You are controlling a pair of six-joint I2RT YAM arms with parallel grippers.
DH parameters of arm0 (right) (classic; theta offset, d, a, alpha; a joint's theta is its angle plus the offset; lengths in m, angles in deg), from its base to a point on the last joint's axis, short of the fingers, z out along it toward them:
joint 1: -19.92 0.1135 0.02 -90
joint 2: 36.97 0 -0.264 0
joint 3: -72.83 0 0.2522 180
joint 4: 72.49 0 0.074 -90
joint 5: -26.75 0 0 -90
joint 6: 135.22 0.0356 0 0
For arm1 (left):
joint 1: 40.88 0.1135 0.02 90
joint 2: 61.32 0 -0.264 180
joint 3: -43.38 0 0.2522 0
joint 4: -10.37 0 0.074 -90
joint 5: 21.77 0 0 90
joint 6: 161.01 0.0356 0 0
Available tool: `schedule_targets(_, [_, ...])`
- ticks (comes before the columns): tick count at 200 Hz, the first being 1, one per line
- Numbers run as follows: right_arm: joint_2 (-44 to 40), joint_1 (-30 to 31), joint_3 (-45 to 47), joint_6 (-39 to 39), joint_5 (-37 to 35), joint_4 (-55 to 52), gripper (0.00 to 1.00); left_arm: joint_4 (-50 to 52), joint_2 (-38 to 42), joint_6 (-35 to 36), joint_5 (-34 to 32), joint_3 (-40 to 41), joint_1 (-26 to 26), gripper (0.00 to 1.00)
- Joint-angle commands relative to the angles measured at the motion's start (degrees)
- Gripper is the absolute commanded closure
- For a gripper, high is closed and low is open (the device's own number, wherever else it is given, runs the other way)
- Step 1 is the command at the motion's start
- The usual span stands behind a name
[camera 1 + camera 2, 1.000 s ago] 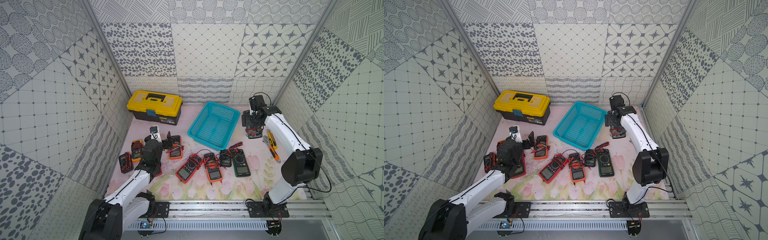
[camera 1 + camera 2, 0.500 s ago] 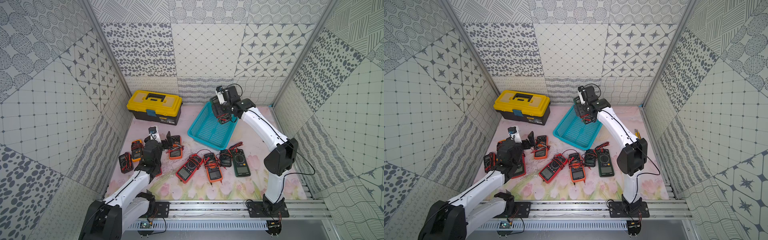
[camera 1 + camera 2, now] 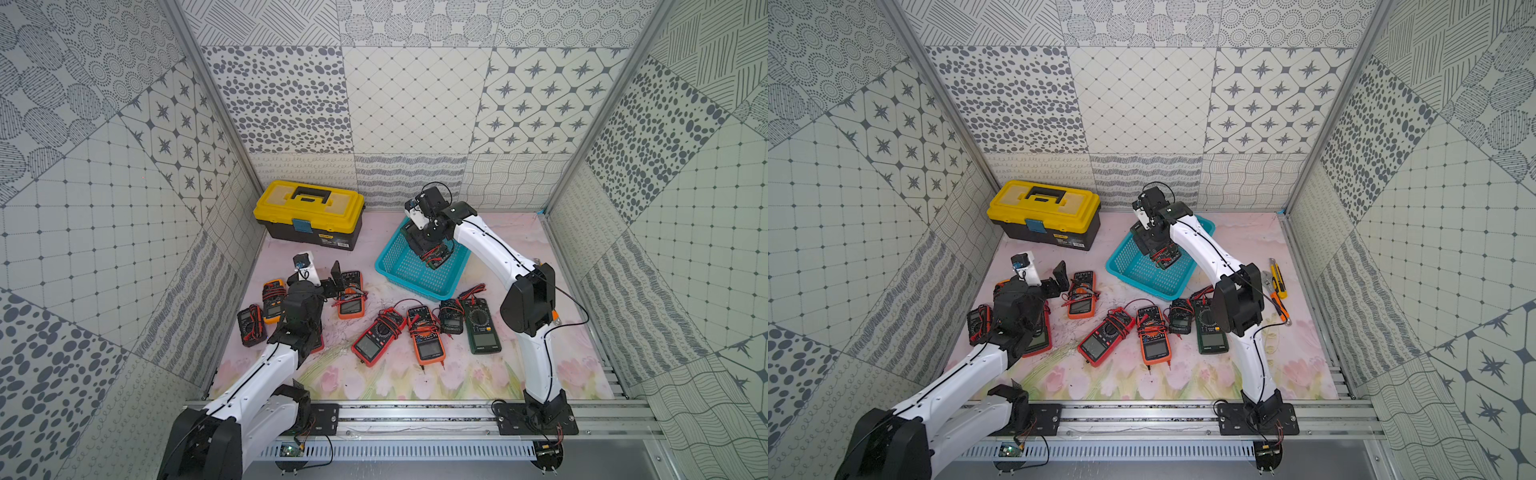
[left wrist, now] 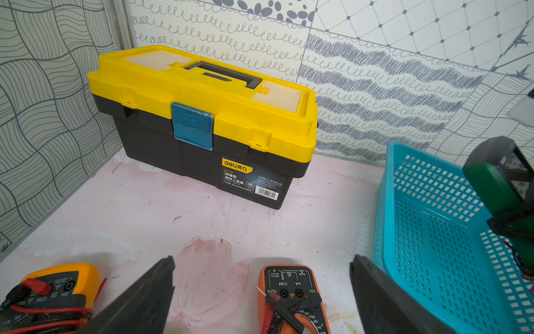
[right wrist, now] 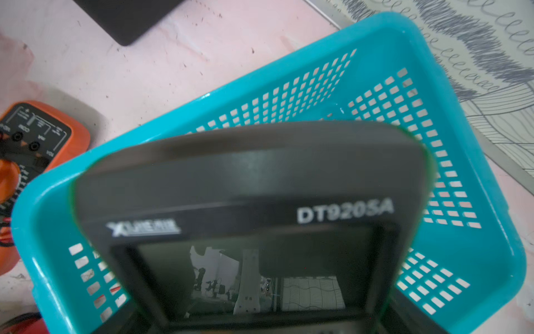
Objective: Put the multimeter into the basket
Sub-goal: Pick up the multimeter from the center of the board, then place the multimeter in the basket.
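Since the frames of a second ago, the right arm is swinging in from the table's right side. The multimeter (image 3: 434,257) is now hanging over the middle of the basket (image 3: 409,277) rather than beside it. This dark green multimeter, with red leads (image 3: 429,253) bundled against it, is riding tilted, its display end showing above the basket's rim in the left wrist view. The right gripper (image 3: 427,246) is clamping it, jaws standing wide across the casing. Its fingers are hiding behind the meter's body in the right wrist view. Whether the meter's lower end is touching the mesh floor cannot be told.

Step in hand, as judged: the placing stage, with carrying nearly over and release not yet made. The next move is calling for a short descent until the floor is bearing the meter. The jaws would then be opening, and the arm lifting straight out so that the leads are not snagging.

The left gripper (image 4: 261,260) is hovering fairly high over the table (image 3: 415,376), its fingers (image 4: 150,295) spread fully and holding nothing, near an orange multimeter (image 3: 350,298). Further multimeters are lying on the table in front of the basket. The toolbox (image 3: 309,214) is standing shut, well apart.
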Motion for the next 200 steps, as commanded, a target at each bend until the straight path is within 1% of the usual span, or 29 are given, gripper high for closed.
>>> schedule_targets(1, [1.47,0.23,-1.44,-2.46,2.31,-1.72,0.92,-0.16,0.14,-0.95,-0.76,-0.07,-0.18,0.01])
schedule_targets(35, [3.48,0.18,-1.71,-3.41,5.68,-5.2,0.91,-0.1,-0.3,-1.3,-1.02,-0.13,-0.18,0.01])
schedule_targets(88, [5.13,0.23,0.93,-5.28,5.39,-5.7,0.9,-0.07,-0.6,-1.4,-1.37,-0.26,-0.15,0.01])
schedule_targets(116, [6.44,0.23,0.86,-5.73,5.88,-6.08,0.84,0.01,-0.83,-1.49,-1.4,-0.23,-0.16,0.01])
schedule_targets(170, [8.77,0.44,0.77,-6.29,7.03,-7.2,0.8,0.1,-1.63,-1.57,-1.46,-0.66,-0.17,0.01])
schedule_targets(192, [9.59,0.77,0.75,-6.68,7.77,-7.6,0.76,0.41,-1.91,-1.59,-1.29,-0.88,-0.23,0.01])
schedule_targets(200, [9.88,0.93,0.6,-6.84,8.08,-7.8,0.73,0.68,-2.0,-1.57,-1.29,-1.0,-0.2,0.01])
